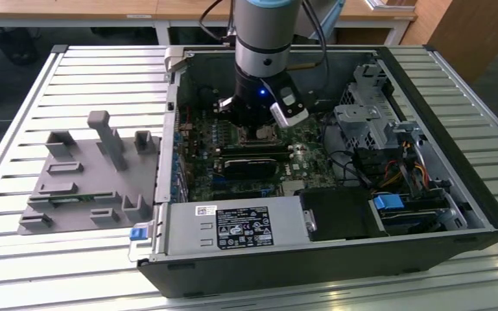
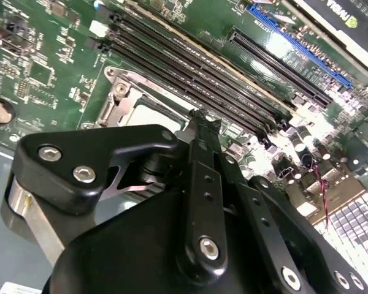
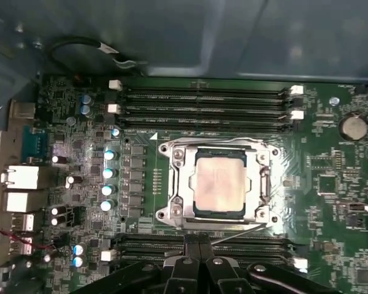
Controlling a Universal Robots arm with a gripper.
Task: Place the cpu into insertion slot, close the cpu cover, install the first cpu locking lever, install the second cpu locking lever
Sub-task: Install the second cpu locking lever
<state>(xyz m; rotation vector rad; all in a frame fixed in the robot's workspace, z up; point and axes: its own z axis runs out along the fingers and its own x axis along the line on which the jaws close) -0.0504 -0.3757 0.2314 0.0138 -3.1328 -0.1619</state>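
Observation:
The cpu [image 3: 219, 184], a silvery square chip, lies flat in the insertion slot [image 3: 221, 216], whose dark rim shows around it. The cpu cover [image 3: 185, 184], a silvery frame, lies down around the chip. A thin locking lever [image 3: 239, 234] slants along the socket edge nearest my gripper, one end reaching my fingertips. My gripper [image 3: 199, 246] is shut, its black fingers together just off that socket edge. In the second wrist view the gripper [image 2: 202, 120] tips stand over the socket beside the cpu [image 2: 148, 116]. In the exterior view the gripper [image 1: 256, 133] hangs low over the motherboard.
Long black memory slots [image 3: 202, 101] flank the socket on both sides. Blue capacitors [image 3: 107, 171] stand beside it. The open computer case [image 1: 439, 129] walls surround the board, with a power supply [image 1: 231, 227] in front. A grey fixture [image 1: 85, 181] lies on the slatted table at the exterior view's left.

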